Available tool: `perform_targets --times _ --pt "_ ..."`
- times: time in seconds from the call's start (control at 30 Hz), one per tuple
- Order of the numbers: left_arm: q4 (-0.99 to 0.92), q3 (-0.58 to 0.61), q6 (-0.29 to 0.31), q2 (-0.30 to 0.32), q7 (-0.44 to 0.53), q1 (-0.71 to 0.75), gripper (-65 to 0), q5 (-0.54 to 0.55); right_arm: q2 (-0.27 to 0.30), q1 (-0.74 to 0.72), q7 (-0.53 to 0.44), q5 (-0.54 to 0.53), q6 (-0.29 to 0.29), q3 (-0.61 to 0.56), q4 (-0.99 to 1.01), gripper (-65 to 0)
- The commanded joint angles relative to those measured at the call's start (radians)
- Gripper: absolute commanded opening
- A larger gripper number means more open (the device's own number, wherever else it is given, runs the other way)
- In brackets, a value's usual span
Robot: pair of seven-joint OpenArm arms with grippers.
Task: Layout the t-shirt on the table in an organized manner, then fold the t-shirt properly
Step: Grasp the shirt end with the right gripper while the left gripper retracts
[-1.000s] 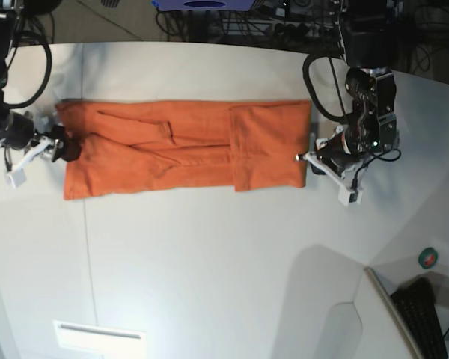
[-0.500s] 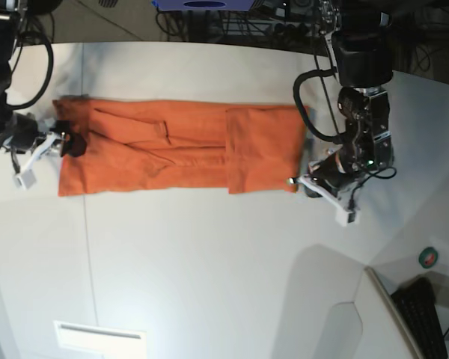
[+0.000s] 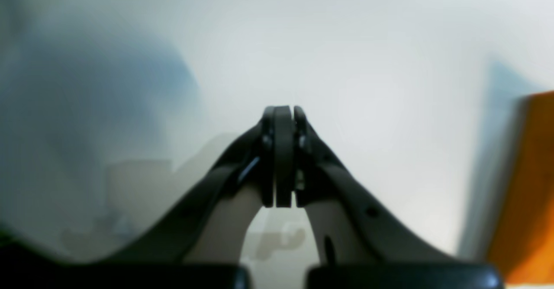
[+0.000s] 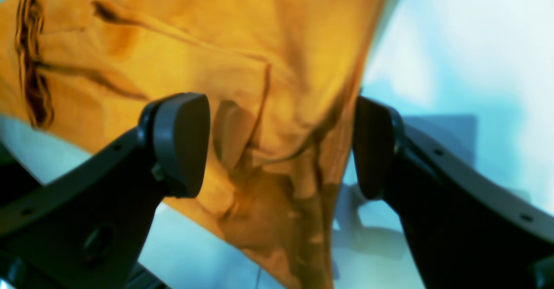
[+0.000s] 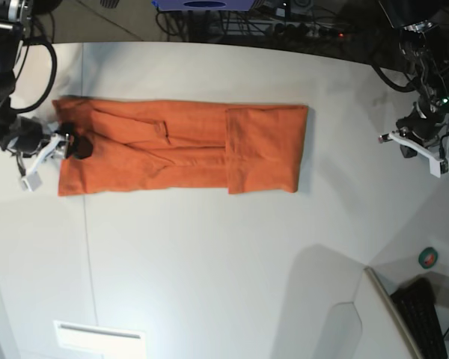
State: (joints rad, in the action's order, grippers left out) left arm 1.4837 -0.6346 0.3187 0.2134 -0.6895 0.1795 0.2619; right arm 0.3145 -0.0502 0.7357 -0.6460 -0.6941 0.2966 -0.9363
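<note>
The orange t-shirt (image 5: 179,157) lies folded into a long band on the white table (image 5: 209,262), with one end folded over at the right. My right gripper (image 5: 66,146) is at the shirt's left end. In the right wrist view it (image 4: 279,146) is open, with bunched shirt fabric (image 4: 259,85) between the two pads. My left gripper (image 5: 385,138) is off to the right, well apart from the shirt. In the left wrist view it (image 3: 283,120) is shut and empty over bare table, and the shirt's edge (image 3: 528,185) shows at the far right.
A small white plate (image 5: 97,336) lies near the front left. A thin seam line (image 5: 86,247) runs down the table. A green roll (image 5: 428,258) and a black keyboard (image 5: 426,314) sit beyond the table's curved edge at the lower right. Cables lie behind the table.
My left gripper has left the shirt's right edge and moved far to the right. The shirt slid slightly left, then stayed put. The right gripper stays at the left end.
</note>
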Motion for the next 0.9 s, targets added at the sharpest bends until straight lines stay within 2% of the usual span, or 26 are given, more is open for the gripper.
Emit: perform_targets --times 0.0,0.1,0.27,0.43,0.63,0.7,0.8,0.87 --pt "0.018 -0.023 0.026 0.010 0.018 -0.001 -65.0 0.014 0.010 -0.001 0.026 0.015 -0.004 -0.001 -0.007 -17.6" --pt "0.002 -0.103 0.084 0.022 0.018 0.013 -65.0 0.009 -0.015 0.010 0.048 0.015 -0.004 0.003 -0.007 -17.6" --pt "-0.008 -0.158 0.092 0.025 0.018 0.024 -65.0 0.007 -0.022 0.006 0.054 0.015 -0.004 0.000 -0.007 -18.0" --pt "-0.008 -0.163 0.092 0.025 0.020 0.035 -65.0 0.007 -0.024 0.005 0.049 0.015 -0.004 0.003 0.001 -35.0" --pt "-0.008 -0.155 0.092 0.024 0.020 0.035 -65.0 0.007 -0.021 -0.009 0.049 0.015 -0.004 0.005 0.003 -40.8" --pt "-0.008 -0.155 0.092 0.022 0.020 0.035 -65.0 0.007 -0.021 -0.012 0.048 0.015 -0.004 0.005 0.000 -48.2" --pt "-0.008 -0.155 0.092 0.021 0.020 0.035 -65.0 0.007 -0.022 -0.030 0.048 0.015 -0.004 -0.001 -0.005 -65.0" --pt "-0.008 -0.158 0.092 0.021 0.020 0.036 -65.0 0.007 -0.022 -0.040 0.052 0.015 -0.004 -0.001 -0.008 -65.0"
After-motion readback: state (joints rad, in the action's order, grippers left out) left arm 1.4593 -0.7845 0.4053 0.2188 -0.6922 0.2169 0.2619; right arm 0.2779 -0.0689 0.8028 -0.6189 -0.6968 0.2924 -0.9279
